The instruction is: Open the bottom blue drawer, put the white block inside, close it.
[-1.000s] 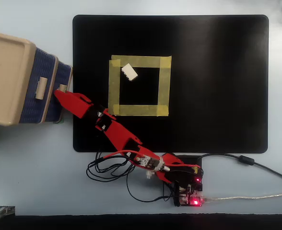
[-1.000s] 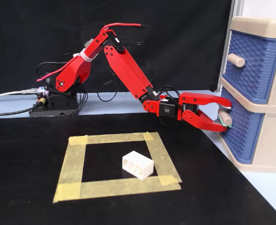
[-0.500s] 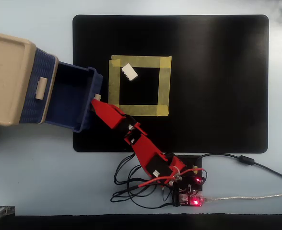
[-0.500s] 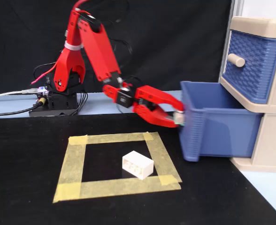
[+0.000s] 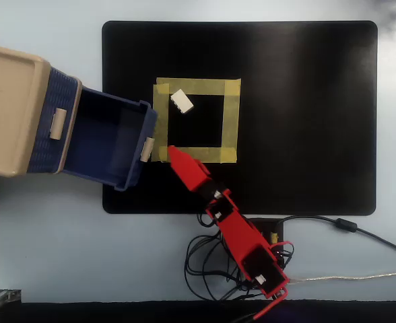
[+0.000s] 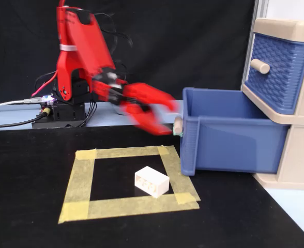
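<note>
We see a black mat on the pale tabletop, with a square of yellow tape on it. The white block lies inside that square, toward its 10 o'clock corner in the overhead view. At 9 o'clock from the tape stands a beige cabinet; its bottom blue drawer is pulled out, its front just beside the tape. The red arm reaches from 6 o'clock, cables behind it. The pincer hovers by the drawer's knob, blurred; we cannot tell how far it gapes.

The pale blue table is carrying a black mat, with cables lying at 6 o'clock and a drawer cabinet at 9 o'clock.
</note>
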Robot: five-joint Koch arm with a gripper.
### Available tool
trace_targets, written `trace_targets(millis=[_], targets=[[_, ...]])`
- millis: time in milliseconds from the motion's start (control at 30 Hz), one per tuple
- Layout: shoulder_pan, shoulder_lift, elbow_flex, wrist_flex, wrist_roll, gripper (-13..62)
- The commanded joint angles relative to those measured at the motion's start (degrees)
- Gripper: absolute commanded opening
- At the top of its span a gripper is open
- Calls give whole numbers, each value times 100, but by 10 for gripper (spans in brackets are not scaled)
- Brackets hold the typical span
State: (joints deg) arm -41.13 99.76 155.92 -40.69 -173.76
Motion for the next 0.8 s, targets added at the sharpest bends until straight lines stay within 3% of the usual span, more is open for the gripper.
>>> trace_targets(millis=[0, 167, 267, 367, 467, 767], targets=[[149, 984, -62, 633, 475, 335], [510, 2725, -1828, 5845, 2294, 334], [993, 2136, -4500, 9439, 4219, 334], [1494, 949, -7110, 11505, 6460, 335], [1731, 185, -8183, 11874, 7980, 336], [1652, -1749, -9562, 11619, 8358, 333]])
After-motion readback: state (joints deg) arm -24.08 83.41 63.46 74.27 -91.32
